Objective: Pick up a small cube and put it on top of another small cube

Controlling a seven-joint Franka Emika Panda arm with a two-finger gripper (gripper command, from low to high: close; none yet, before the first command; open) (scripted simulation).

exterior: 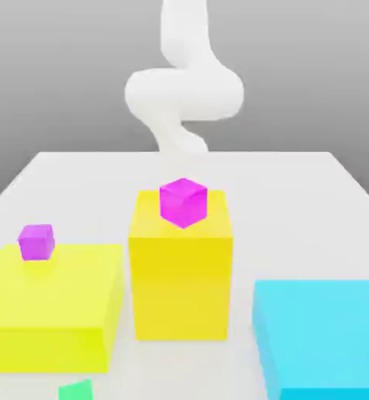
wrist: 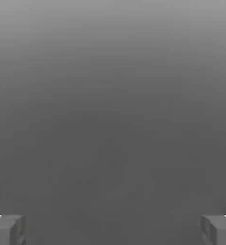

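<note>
One small green cube (exterior: 77, 389) — plain, bright — lies on the table; end effector (wrist: 113, 229) spread wide.

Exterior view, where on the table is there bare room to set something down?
The table is bare behind the tall yellow block and along the exterior view's right. It is crowded in front: flat yellow block, cyan block, green cube.

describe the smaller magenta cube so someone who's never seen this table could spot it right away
Find the low, wide yellow block at the exterior view's left. The smaller magenta cube sits on its top, near the back edge. The larger magenta cube rides the taller yellow block instead.
</note>
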